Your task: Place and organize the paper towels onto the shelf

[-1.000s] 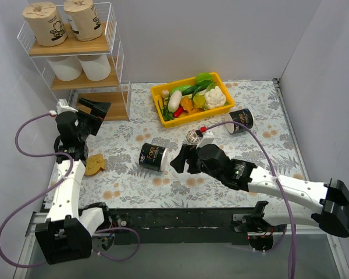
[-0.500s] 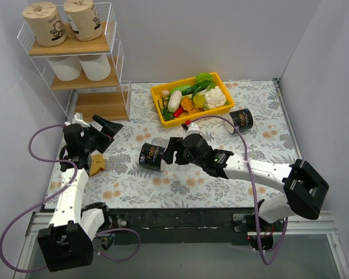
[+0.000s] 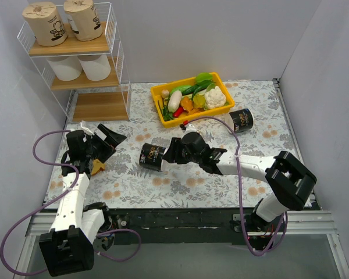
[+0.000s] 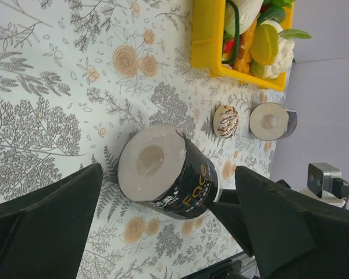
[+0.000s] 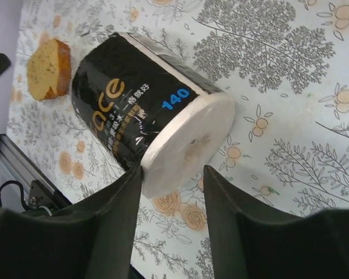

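A black-wrapped paper towel roll (image 3: 153,157) lies on its side mid-table. My right gripper (image 3: 167,152) is right behind its white end (image 5: 189,145). Its fingers (image 5: 113,215) stand a narrow gap apart; the left tip touches the roll's edge and part of the white end and tablecloth show between them. My left gripper (image 3: 109,142) hangs wide open left of this roll (image 4: 168,174), apart from it and facing its other end. A second black roll (image 3: 241,120) lies by the bin. On the shelf (image 3: 119,55), two tan rolls (image 3: 45,23) fill the top board and two white rolls (image 3: 64,67) the middle one.
A yellow bin (image 3: 163,90) of vegetables stands at the back centre. A slice of bread (image 3: 96,167) lies under my left gripper. A small patterned ball (image 4: 225,120) rests between the two black rolls. Grey walls close off both sides.
My right gripper slid left up to the black roll and its jaws narrowed. The left arm drew back from the shelf toward the near side, still wide open.
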`<action>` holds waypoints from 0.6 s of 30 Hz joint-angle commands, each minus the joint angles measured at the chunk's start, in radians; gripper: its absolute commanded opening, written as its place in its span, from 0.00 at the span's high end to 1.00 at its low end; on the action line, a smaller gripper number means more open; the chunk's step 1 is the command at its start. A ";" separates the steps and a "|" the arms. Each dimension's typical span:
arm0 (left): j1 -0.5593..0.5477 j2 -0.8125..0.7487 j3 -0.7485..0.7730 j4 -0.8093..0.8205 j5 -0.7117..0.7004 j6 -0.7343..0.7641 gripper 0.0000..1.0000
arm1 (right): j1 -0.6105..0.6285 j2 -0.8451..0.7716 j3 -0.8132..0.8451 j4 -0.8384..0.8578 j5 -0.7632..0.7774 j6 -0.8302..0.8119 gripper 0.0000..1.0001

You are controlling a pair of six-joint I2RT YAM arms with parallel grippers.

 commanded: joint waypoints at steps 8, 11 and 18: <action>-0.022 -0.054 0.018 -0.088 -0.006 0.028 0.11 | -0.027 -0.163 -0.274 0.114 0.066 0.040 0.54; -0.054 -0.039 0.015 -0.088 -0.008 0.038 0.14 | -0.029 -0.195 -0.309 0.108 0.082 0.048 0.54; -0.317 0.050 0.059 -0.108 -0.187 0.041 0.19 | -0.032 -0.221 -0.276 0.042 0.108 0.031 0.53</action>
